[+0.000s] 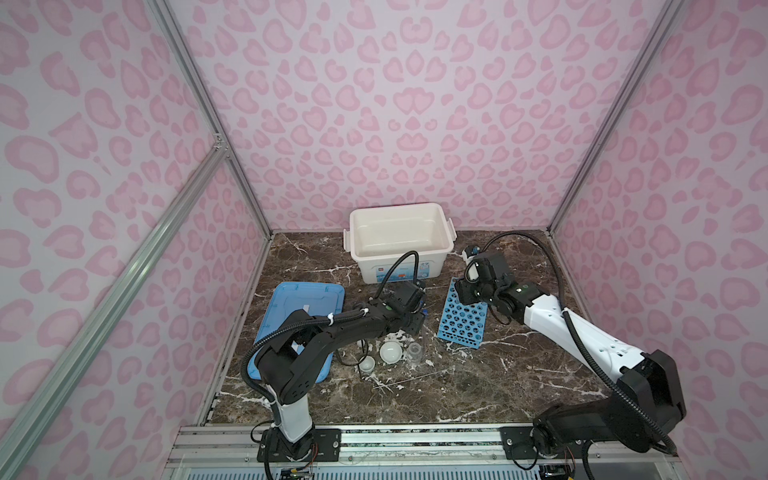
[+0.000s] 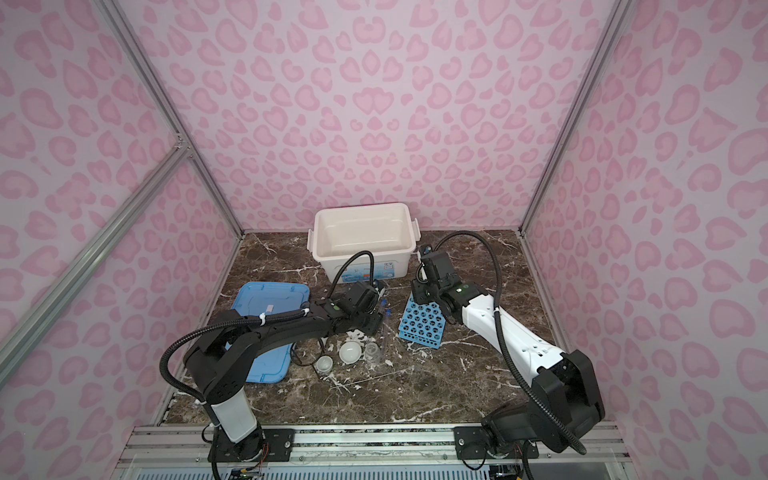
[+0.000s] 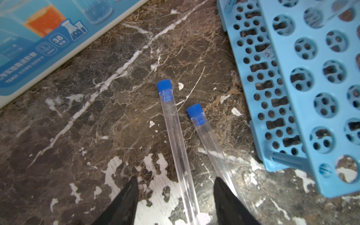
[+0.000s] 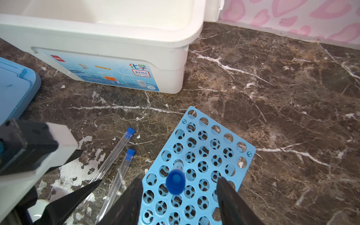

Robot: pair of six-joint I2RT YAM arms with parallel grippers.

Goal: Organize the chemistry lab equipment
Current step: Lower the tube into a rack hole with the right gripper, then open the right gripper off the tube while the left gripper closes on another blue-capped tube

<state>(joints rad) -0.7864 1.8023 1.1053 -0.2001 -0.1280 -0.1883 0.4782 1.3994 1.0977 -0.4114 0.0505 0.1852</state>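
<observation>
While one tube point(image 4: 176, 183) stands in the rack point(image 1: 461, 320), two tubes point(image 3: 173, 124) lie on the table point(image 3: 78, 120) (box point(image 4: 97, 33) empty, cup point(image 1: 367, 365) and dish point(image 1: 391, 352) unsorted); left gripper point(image 3: 175, 180) and right gripper point(image 4: 179, 180) gape open.

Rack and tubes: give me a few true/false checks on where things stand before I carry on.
1. A capped tube stands in the rack. True.
2. The right gripper is clamped on it. False: its jaws stand apart, clear of it.
3. Two tubes lie on the table beside the rack. True.
4. The left gripper is shut. False: it is open over the lying tubes.
5. The box holds the cup and dish. False: both sit on the table.
6. The lid lies flat on the table, off the box. True.
</observation>
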